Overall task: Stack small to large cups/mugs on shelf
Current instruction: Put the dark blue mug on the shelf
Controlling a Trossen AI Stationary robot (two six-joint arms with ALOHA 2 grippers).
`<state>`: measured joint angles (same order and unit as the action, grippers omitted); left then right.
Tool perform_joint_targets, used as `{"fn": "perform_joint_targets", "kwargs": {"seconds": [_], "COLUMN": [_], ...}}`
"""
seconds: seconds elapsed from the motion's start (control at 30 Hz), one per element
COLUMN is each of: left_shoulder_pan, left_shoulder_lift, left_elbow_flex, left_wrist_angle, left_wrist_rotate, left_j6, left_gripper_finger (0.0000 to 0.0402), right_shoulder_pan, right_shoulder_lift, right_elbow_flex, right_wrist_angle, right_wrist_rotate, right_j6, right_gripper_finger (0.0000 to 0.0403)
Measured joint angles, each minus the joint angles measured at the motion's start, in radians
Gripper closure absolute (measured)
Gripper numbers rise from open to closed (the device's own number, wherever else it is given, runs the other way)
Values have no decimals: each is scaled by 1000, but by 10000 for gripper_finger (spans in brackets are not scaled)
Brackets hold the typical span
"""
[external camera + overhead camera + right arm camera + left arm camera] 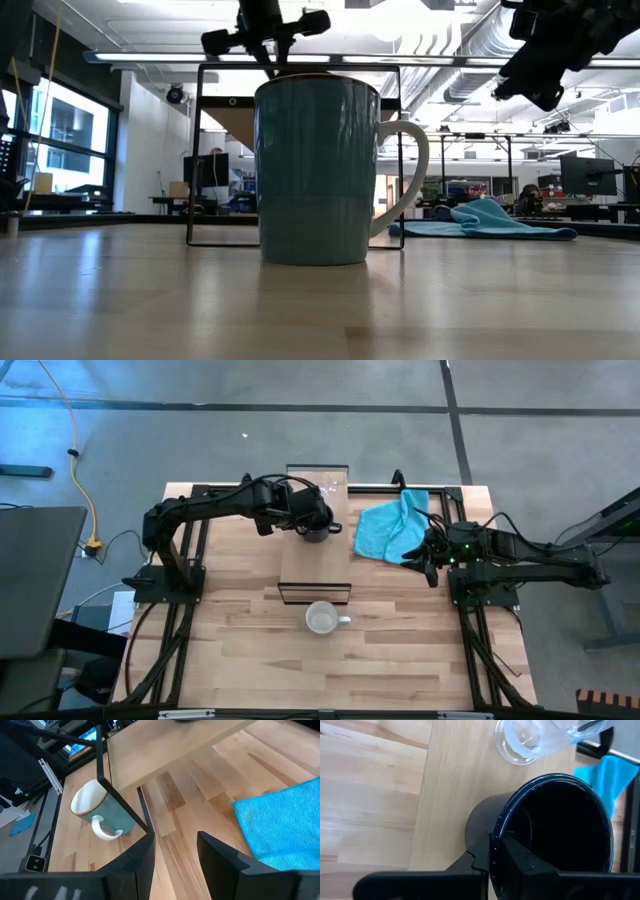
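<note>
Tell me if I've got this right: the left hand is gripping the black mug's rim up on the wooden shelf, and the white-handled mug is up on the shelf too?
Not quite. The white-handled mug stands on the table, in front of the shelf, as the high view shows. The rest holds: the left hand grips the black mug by its rim on the shelf.

Mug (318, 170), teal-sided with white handle, is seen upright on the wooden table (320, 310), close to the camera. Dark shelf frame (299, 70) behind it. Turquoise cloth (490, 220) lies farther right.

2 black jointed arms w/ cables; right arm (520, 550) has green LED
</note>
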<state>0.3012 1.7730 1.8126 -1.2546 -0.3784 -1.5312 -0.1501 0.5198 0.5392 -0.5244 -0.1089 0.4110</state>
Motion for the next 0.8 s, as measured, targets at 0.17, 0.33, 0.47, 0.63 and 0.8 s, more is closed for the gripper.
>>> {"fn": "perform_joint_targets", "kwargs": {"seconds": [0.17,0.33,0.47,0.63,0.8], "left_shoulder_pan": [0,0,0,0,0], "left_shoulder_lift": [0,0,0,0,0], "left_elbow_flex": [0,0,0,0,0], "left_wrist_angle": [-1,0,0,3,24], "left_wrist_rotate": [-7,-7,-7,-7,-7], "left_j6": [-10,-10,-11,-6,7], "left_gripper_finger": [394,394,394,394,394], "right_shoulder_pan": [0,0,0,0,0], "right_shoulder_lift": [0,0,0,0,0], "right_elbow_flex": [0,0,0,0,0], "right_wrist_angle": [-19,-19,-20,-20,-19], "right_wrist_rotate": [0,0,1,2,2], "right_j6": [0,-7,-11,-19,-19], "right_gripper_finger": [266,266,266,266,266]}}
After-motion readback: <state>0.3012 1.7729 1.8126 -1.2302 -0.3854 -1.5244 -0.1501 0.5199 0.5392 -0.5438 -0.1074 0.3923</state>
